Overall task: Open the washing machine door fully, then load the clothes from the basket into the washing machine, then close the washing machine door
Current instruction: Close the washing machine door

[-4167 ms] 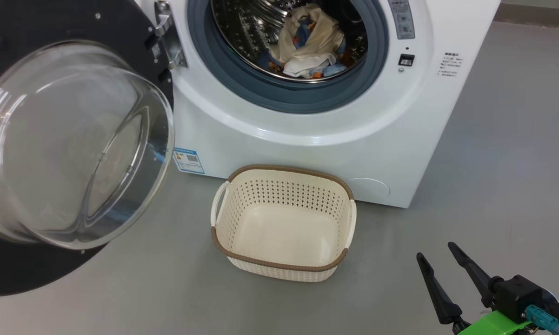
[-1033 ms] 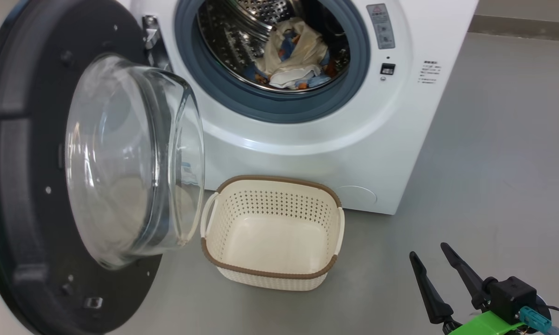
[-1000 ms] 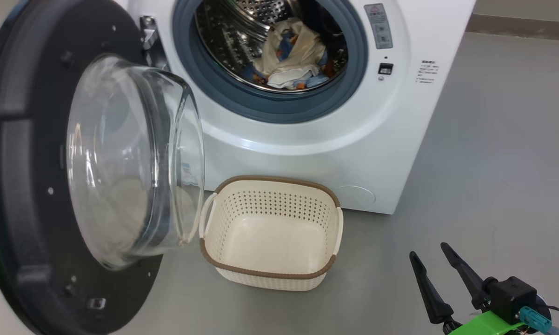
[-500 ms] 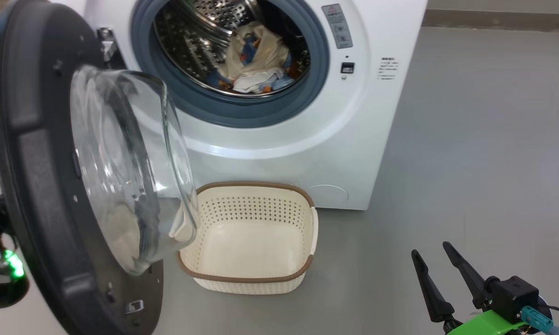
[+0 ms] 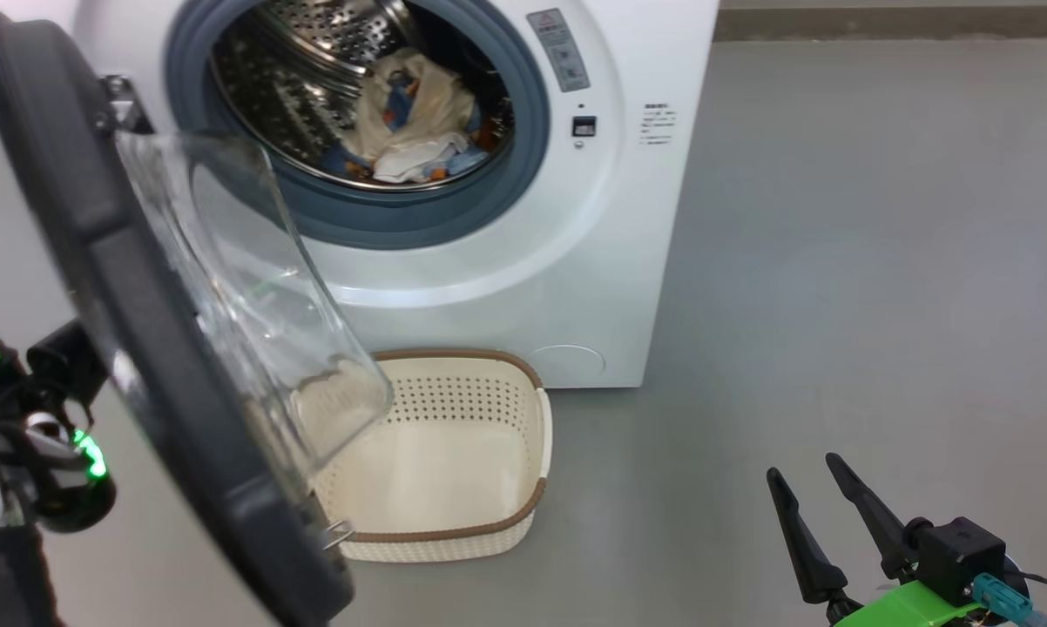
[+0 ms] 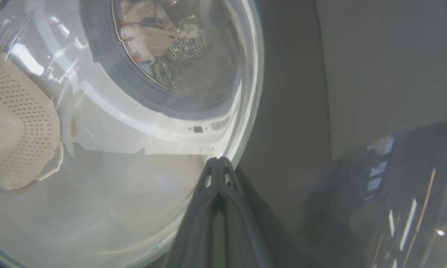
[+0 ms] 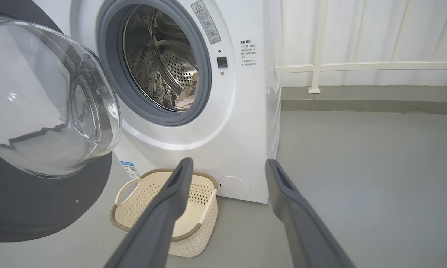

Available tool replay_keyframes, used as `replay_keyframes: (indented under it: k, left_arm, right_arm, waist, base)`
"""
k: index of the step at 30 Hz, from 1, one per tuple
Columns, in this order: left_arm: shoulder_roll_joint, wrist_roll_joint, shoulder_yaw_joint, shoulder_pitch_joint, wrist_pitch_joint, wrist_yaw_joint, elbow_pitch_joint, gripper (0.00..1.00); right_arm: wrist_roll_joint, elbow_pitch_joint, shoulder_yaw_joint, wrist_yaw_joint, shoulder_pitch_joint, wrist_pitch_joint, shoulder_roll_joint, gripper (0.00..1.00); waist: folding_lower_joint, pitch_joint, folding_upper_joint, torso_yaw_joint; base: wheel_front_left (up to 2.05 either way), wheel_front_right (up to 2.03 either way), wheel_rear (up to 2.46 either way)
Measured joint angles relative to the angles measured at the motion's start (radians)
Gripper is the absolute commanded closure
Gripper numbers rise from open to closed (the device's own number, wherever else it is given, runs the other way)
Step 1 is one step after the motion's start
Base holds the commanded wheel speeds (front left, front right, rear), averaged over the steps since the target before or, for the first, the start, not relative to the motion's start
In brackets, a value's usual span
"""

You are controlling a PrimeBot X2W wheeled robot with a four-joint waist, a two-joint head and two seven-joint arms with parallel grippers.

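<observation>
The washing machine door [image 5: 105,252] stands half open at the left, its black rim nearly edge-on and its glass bowl [image 5: 253,287] over the basket's left end. Behind the door my left gripper [image 6: 218,162] is shut, its tips at the door's outer face by the window edge. The clothes [image 5: 410,122], cream and blue, lie in the drum of the washing machine [image 5: 506,287]. The cream basket [image 5: 454,401] sits empty on the floor before the machine. My right gripper [image 5: 802,468] hangs open and empty at the lower right, well clear of the basket.
Bare grey floor [image 5: 837,261] stretches to the right of the machine. My left wrist [image 5: 53,444], with a green light, shows behind the door. A white railing [image 7: 357,67] and a wall run behind the machine in the right wrist view.
The door has swung toward the machine, from facing me to nearly edge-on. The head camera has turned, shifting the scene left. My left wrist has come into view behind the door. The right gripper has moved a little with the head camera's turn.
</observation>
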Motion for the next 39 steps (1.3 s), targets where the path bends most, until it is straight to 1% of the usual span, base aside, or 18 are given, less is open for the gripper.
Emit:
replay_keyframes:
  k: [8,13,21,27,30,34,35,39]
  left_arm:
    - [-0.008,-0.051,-0.046,-0.04,-0.05,-0.023,0.055,1.0]
    - [-0.008,-0.102,-0.07,-0.053,-0.095,-0.04,0.088,1.0]
    - [0.0,-0.197,-0.123,-0.074,-0.198,-0.091,0.154,1.0]
    - [0.0,-0.239,-0.174,-0.079,-0.252,-0.139,0.22,1.0]
    - [0.0,-0.278,-0.197,-0.079,-0.267,-0.164,0.246,1.0]
    - [-0.016,-0.319,-0.241,-0.092,-0.283,-0.202,0.272,1.0]
    - [-0.026,-0.337,-0.255,-0.104,-0.295,-0.221,0.291,1.0]
    - [-0.027,-0.359,-0.271,-0.116,-0.319,-0.256,0.336,1.0]
  right_arm:
    - [0.0,0.002,0.002,0.0,-0.002,0.0,0.003,0.0]
    - [0.0,0.002,0.005,0.0,-0.003,0.0,0.006,0.0]
    - [0.0,0.005,0.01,0.0,-0.019,0.0,0.005,0.0]
    - [0.0,0.008,0.017,0.0,-0.021,0.0,-0.001,0.0]
    - [0.0,0.008,0.021,0.0,-0.02,0.0,-0.002,0.0]
    - [0.0,0.008,0.022,0.0,-0.019,0.0,-0.011,0.0]
    - [0.0,0.008,0.023,0.0,-0.018,0.0,-0.019,0.0]
    - [0.0,0.008,0.026,0.0,-0.015,0.0,-0.026,0.0]
  waist:
    - [0.0,0.008,0.0,-0.043]
    - [0.0,0.013,0.0,-0.07]
    - [0.0,0.017,0.0,-0.112]
    - [0.0,0.005,0.0,-0.133]
    - [0.0,-0.005,0.0,-0.143]
    - [0.0001,-0.016,0.0,-0.151]
    - [0.0001,-0.02,0.0,-0.154]
    - [0.0001,-0.024,0.0,-0.16]
  base:
    - [0.0,0.0,0.0]
    - [0.0,0.0,0.0]
    - [0.0,0.0,0.0]
    - [0.0,0.0,0.0]
    - [0.0,0.0,0.0]
    - [0.0,0.0,0.0]
    - [0.0,0.0,0.0]
    - [0.0,0.0,0.0]
